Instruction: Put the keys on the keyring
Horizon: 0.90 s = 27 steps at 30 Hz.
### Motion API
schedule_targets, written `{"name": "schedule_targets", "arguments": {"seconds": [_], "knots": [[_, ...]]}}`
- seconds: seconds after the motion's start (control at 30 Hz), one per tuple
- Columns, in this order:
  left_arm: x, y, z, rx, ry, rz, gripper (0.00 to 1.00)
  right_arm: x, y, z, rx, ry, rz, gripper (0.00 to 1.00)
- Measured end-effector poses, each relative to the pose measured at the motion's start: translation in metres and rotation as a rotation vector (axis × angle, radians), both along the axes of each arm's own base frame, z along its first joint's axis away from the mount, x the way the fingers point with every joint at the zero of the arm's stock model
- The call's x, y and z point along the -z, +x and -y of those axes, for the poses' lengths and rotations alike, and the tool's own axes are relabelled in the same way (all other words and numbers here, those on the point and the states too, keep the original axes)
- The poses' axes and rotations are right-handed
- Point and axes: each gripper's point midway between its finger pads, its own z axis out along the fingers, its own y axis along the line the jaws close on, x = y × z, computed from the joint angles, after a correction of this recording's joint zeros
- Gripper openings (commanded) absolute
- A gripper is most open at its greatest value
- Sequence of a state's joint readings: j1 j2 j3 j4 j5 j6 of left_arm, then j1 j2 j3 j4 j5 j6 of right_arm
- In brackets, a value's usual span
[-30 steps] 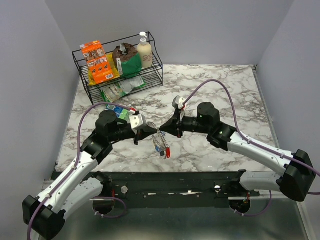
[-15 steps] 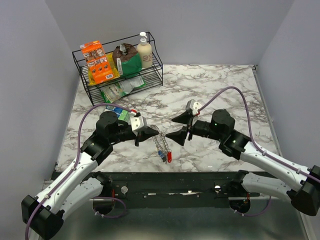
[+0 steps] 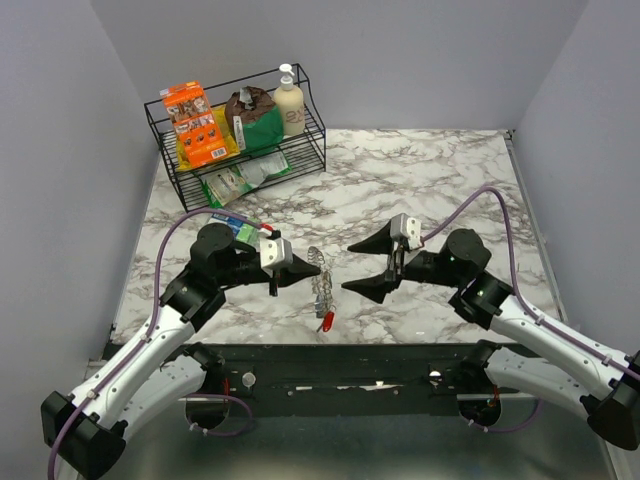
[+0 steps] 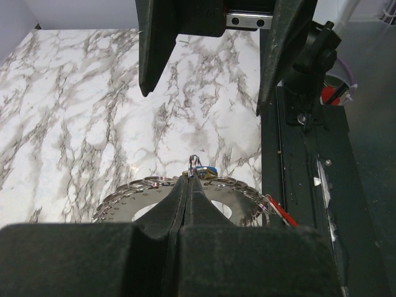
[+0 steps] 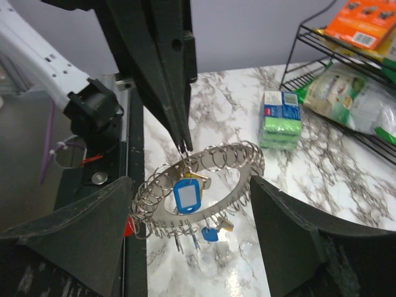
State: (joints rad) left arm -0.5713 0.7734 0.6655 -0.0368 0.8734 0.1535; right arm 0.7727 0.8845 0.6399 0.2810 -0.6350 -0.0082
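The keyring (image 3: 321,277) is a flat silver metal loop edged with many small split rings, held tilted above the marble table. My left gripper (image 3: 303,268) is shut on one small ring at the loop's top edge, as the left wrist view (image 4: 189,179) shows. A blue tag (image 5: 185,193) hangs from that ring. A small blue key (image 5: 209,234) and a yellow one (image 5: 226,225) hang lower down. A red key (image 3: 326,320) dangles at the near side. My right gripper (image 3: 362,266) is open and empty, and its jaws are just short of the keyring (image 5: 247,162), not touching it.
A black wire rack (image 3: 320,133) at the back left holds an orange box, bags and a bottle. A green sponge pack (image 3: 236,229) lies behind the left arm. The black rail (image 3: 350,365) marks the table's near edge.
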Motion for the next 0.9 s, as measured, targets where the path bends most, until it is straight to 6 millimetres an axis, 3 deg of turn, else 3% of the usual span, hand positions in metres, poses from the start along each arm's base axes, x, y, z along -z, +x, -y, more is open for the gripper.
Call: {"name": "schedule_targets", "arguments": {"seconds": [0.27, 0.6, 0.9], "knots": [[-0.018, -0.011, 0.007, 0.055, -0.061, 0.026, 0.00, -0.010, -0.028, -0.010, -0.197, 0.041, 0.000, 0.68], [-0.027, -0.018, 0.013, 0.088, -0.088, 0.041, 0.00, -0.014, -0.031, -0.017, -0.245, 0.070, -0.058, 0.66], [-0.028, -0.022, 0.015, 0.103, -0.094, 0.047, 0.00, -0.013, -0.030, -0.018, -0.244, 0.069, -0.071, 0.57]]}}
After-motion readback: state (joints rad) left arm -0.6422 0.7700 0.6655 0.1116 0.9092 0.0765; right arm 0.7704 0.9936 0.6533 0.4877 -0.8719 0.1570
